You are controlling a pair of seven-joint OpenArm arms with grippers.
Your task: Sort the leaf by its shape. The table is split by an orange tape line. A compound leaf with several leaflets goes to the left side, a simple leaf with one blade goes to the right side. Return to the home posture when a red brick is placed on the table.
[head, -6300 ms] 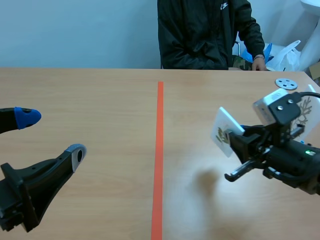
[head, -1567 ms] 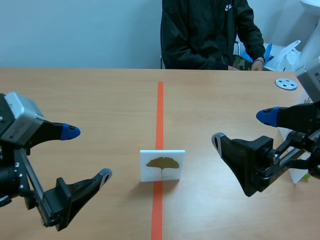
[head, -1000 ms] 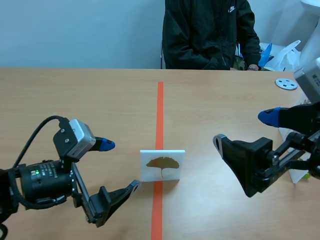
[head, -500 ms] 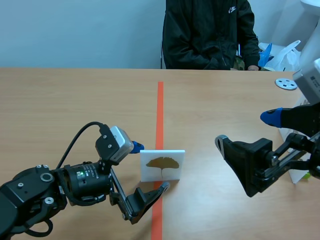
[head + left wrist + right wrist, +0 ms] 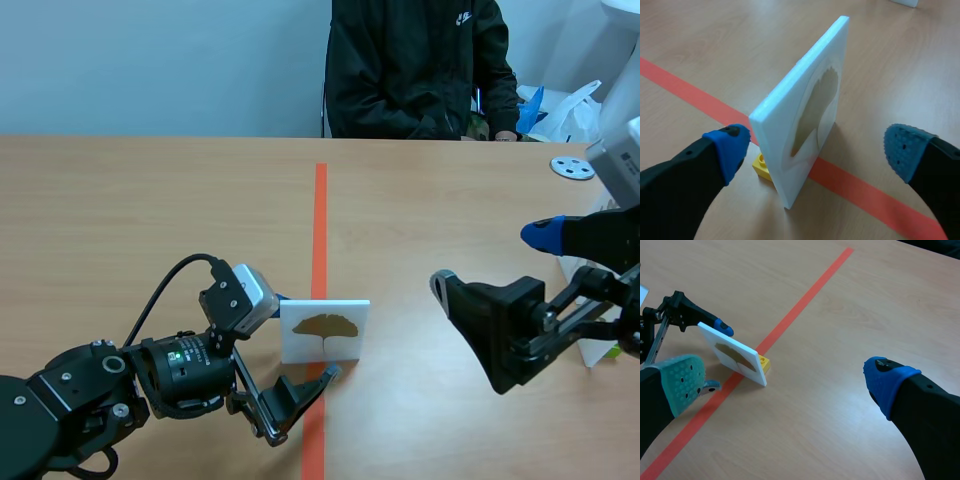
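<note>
From across the room, the white card [image 5: 352, 312] stands upright on the orange tape line [image 5: 320, 215], mid-worktop [image 5: 150, 200], showing a single fan-shaped leaf [image 5: 322, 325]. That looks like one blade, so I'd judge it bound for the right side. The left arm lies low and stretched toward it, the left gripper [image 5: 300, 337] spread wide around the card's edge. This is the grasping step, with the pinch not yet made. The right gripper [image 5: 490, 258] hangs wide open well off to the right, and a person [image 5: 420, 70] sits beyond.

Through the left wrist view, one pad is just behind the card and the other stands clear of its face, with a yellow block [image 5: 762, 167] propping its foot. Next it needs a squeeze, then a carry rightward.

The right wrist view looks down from above: fingers agape, nothing between them.
</note>
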